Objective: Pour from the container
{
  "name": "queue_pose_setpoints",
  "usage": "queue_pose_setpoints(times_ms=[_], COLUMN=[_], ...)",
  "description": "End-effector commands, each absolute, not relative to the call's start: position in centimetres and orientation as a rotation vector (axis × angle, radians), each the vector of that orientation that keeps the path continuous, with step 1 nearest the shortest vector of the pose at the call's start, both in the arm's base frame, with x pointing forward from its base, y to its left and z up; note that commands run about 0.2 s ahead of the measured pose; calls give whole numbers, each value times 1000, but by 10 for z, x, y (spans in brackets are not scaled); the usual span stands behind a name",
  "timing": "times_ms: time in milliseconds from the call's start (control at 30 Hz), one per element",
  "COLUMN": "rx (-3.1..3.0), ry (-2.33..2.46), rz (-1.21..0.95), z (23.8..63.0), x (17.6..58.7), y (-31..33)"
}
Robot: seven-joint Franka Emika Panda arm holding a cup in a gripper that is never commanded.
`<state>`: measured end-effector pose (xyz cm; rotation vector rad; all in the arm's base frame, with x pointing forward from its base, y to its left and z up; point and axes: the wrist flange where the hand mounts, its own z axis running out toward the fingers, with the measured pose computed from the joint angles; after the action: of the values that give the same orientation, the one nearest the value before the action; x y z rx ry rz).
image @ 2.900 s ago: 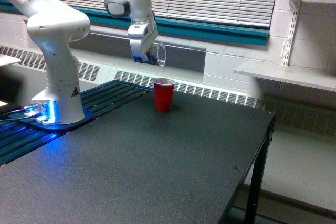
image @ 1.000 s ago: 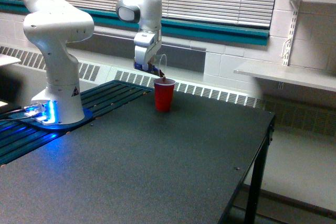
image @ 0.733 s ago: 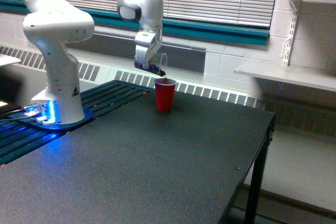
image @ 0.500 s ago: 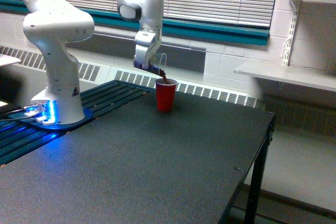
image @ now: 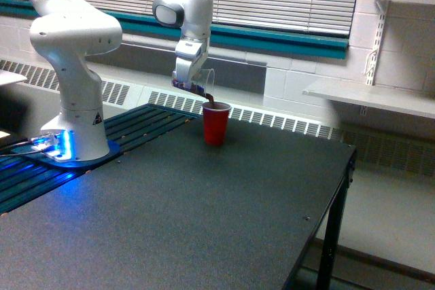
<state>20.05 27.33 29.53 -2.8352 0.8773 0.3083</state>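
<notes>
Tilting above the red cup in the upper middle of the frame, the container looks light, thin-walled and crushable, so the gripper, closed on its side wall, should squeeze gently.

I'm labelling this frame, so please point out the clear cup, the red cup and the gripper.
clear cup (image: 204,83): exterior view, its see-through wall.
red cup (image: 216,127): exterior view, middle of its side.
gripper (image: 190,83): exterior view, between its fingertips.

No readable text; the arm base label looks too blurred.
</notes>
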Motion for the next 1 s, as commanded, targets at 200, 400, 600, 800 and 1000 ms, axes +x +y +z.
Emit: queue_pose_setpoints(times_ms=[200,400,600,800,1000], rx=[-2844,-2851,-2854,-2855,-2853], ry=[848,848,856,839,834], rz=[332,353,379,413,449], z=[299,299,298,300,302], x=[208,213,220,224,228], y=[275,276,274,272,269])
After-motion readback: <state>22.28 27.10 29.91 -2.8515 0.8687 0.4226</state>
